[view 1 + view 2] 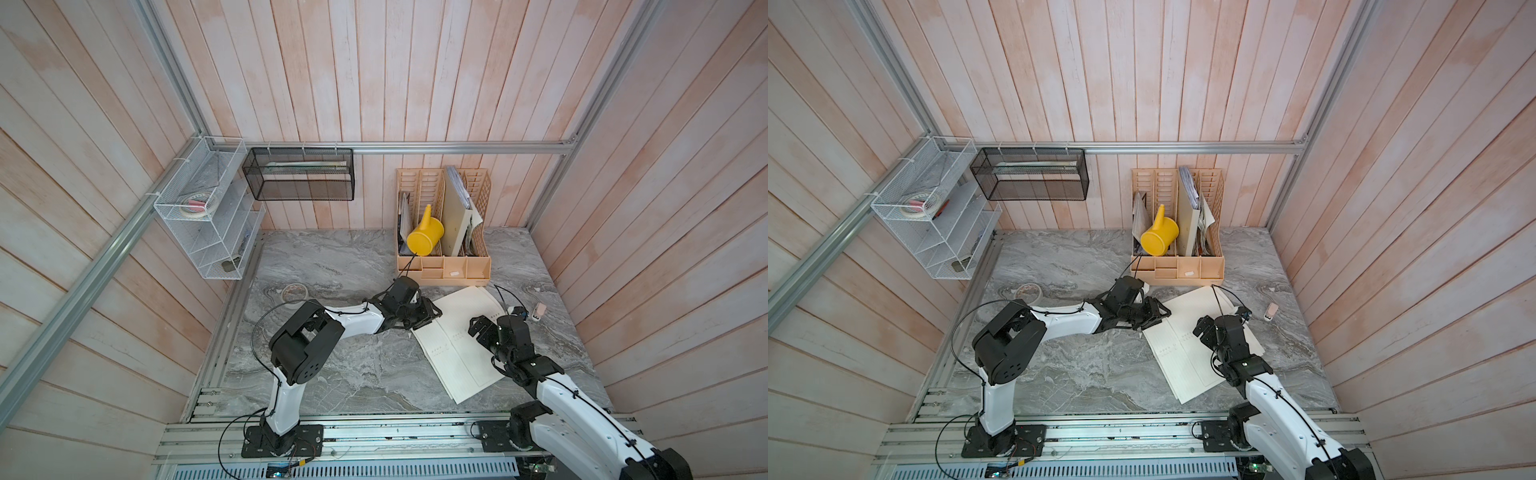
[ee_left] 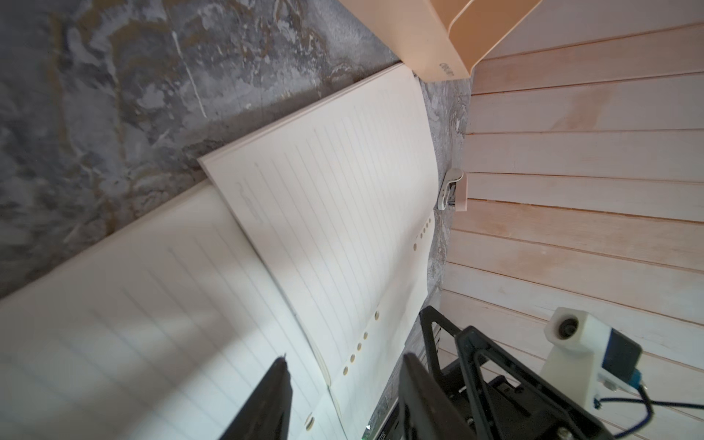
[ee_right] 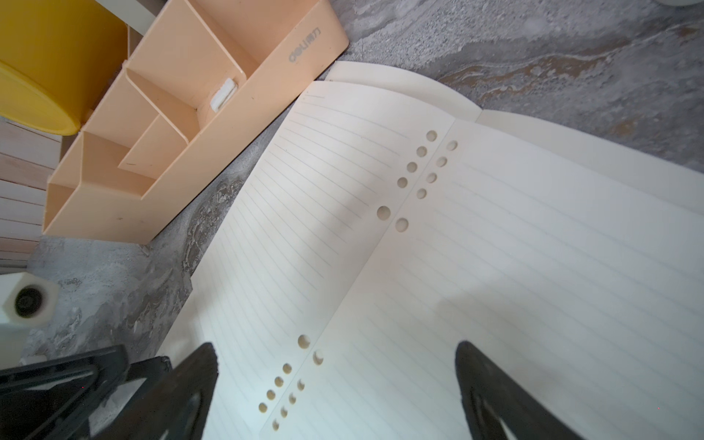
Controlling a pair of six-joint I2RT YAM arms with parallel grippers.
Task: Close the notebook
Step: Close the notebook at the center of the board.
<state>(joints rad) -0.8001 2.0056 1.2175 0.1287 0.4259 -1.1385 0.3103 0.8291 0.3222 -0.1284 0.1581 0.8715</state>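
The notebook [image 1: 457, 345] lies open on the grey marbled surface [image 1: 332, 365], in front of the peach organizer [image 1: 442, 266]. One corner comes right up to the organizer's front wall. Its pages are cream and lined, with punched holes along the fold, and in the right wrist view the page on the organizer's side [image 3: 324, 171] bows up a little.

The left end effector [image 1: 430, 316] sits low at the notebook's edge, just in front of the left end of the organizer. Its fingers stand apart over the paper (nothing shows clamped between them in the left wrist view [image 2: 346, 360]). The right end effector [image 1: 480, 326] hangs over the pages, farther out from the organizer's front. Its fingers are spread wide and hold nothing, and the fold runs between them in the right wrist view [image 3: 335, 346].

A yellow watering can [image 1: 424, 241] lies tipped in the organizer's left compartments, with folders upright in those to the right of it. A small pink-and-white item [image 1: 539, 311] rests on the surface off the organizer's right front corner, apart from the notebook. A tape roll [image 1: 294, 292] lies flat well to the organizer's left.
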